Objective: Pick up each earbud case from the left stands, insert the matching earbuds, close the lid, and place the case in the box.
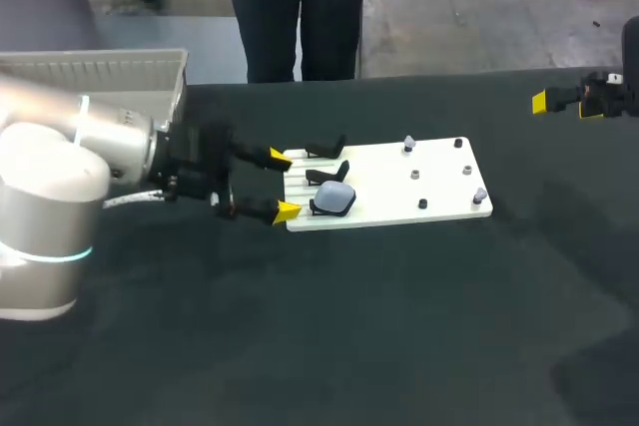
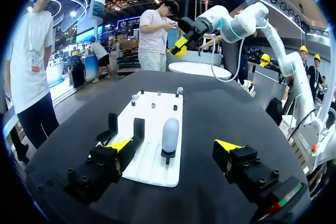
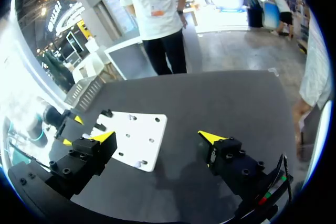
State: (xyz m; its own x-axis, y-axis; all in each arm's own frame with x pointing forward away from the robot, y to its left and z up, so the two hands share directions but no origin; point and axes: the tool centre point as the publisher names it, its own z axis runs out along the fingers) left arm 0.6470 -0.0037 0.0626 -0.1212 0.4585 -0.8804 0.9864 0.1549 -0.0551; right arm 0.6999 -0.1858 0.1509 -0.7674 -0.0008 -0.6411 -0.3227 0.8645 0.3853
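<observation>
Hidden: in the head view the left arm (image 1: 60, 177) covers a corner of the box (image 1: 150, 72) and part of the bench (image 1: 399, 326).
Cut off: the right arm (image 1: 609, 92) is cut by the right border of the head view, so only its end shows there.
Hard to see: the small dark pegs and pale bits (image 1: 408, 144) on the right end of the board (image 1: 419, 182) are too small to name. In the right wrist view the case cannot be made out.
Case, place: the case (image 1: 334, 199) sits on the nearest of three black stands (image 2: 138, 129) at the left end of the white board.
Case to left jaws: just ahead of the yellow tips (image 2: 119, 144), in line with the gap between them, and touching neither finger.
Left jaws: spread wide, holding nothing, low at the left edge of the board.
Right jaws: spread, holding nothing, over the far right part of the bench, well apart from the board.
Case, axis: in the left wrist view its long axis is upright, with the rounded end on top and the thin edge towards the left jaws. On which side the lid opens, I cannot tell.
</observation>
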